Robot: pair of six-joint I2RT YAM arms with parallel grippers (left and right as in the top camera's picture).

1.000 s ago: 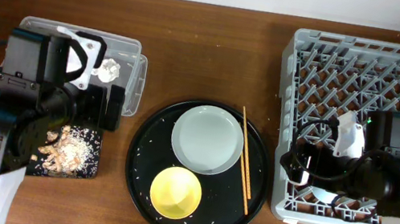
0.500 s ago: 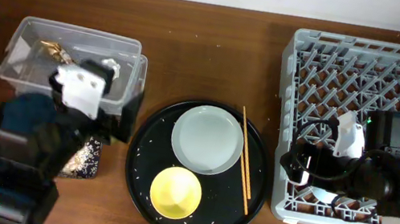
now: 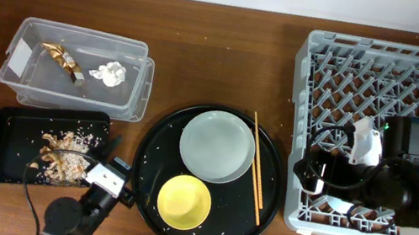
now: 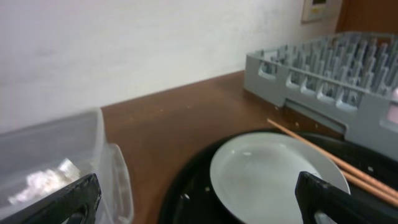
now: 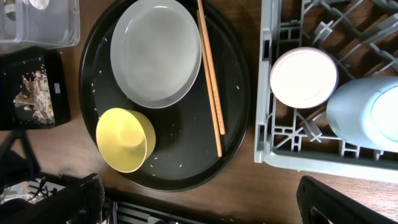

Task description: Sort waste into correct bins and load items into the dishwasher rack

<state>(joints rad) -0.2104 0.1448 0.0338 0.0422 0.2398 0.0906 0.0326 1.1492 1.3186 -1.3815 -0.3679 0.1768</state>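
The clear tub (image 3: 136, 88) holds the gold-brown wrapper (image 3: 61, 59) and the white tissue (image 3: 110, 74). The flat black tray (image 3: 12, 127) holds the food scraps with rice (image 3: 62, 154). The grey plate (image 3: 217, 146), the yellow bowl (image 3: 184, 201) and the chopsticks (image 3: 257, 170) lie on the round black tray (image 3: 271, 158). My left gripper (image 3: 121, 178) hovers at that tray's front left, open and empty (image 4: 199, 205), facing the plate (image 4: 273, 177). My right gripper (image 5: 199, 205) is open and empty over the front left of the rack (image 3: 388, 71). The pink cup (image 5: 304, 77) and the blue cup (image 5: 364, 112) stand in the rack (image 5: 273, 149).
Loose rice grains are scattered on the round black tray (image 5: 236, 93). A wall runs behind the table in the left wrist view. The right arm's body and cables cover the rack's front right part in the overhead view.
My left arm has pulled back from over the tub and the flat black tray to the table's front edge, uncovering both. The right arm has not moved.
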